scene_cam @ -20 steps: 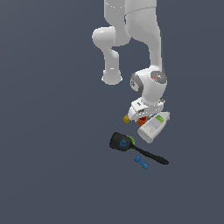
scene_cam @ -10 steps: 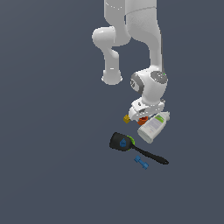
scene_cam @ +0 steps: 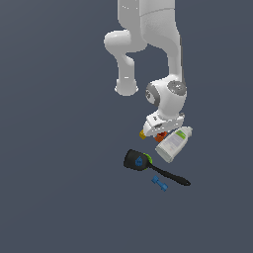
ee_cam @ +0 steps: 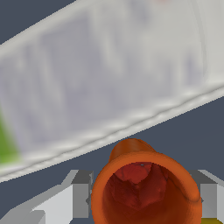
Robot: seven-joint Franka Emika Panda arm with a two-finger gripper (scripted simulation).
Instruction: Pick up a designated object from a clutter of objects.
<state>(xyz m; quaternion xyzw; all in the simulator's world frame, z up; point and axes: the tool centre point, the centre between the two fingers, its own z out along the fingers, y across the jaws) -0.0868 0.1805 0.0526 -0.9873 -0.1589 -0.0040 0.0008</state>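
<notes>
in the exterior view the hand of the arm (scene_cam: 165, 101) hides only part of the orange cup (scene_cam: 161, 136), and the gripper (scene_cam: 160, 132) fingertips cannot be made out there. up close the cup (ee_cam: 146, 188) is orange-red with a wide open mouth and dark, lumpy inside, cut off at the frame edge. it sits between the two grey fingers (ee_cam: 81, 192), which flank its rim; whether they press it i cannot tell. the white bottle (scene_cam: 174, 143) lies just beside it, on the exterior view's right. the yellow cube (scene_cam: 143, 134) sits at its left.

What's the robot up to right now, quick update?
Gripper low, fingers either side of the orange cup, grip not confirmed. White bottle lies close beside the cup. Spatula off to the side.
</notes>
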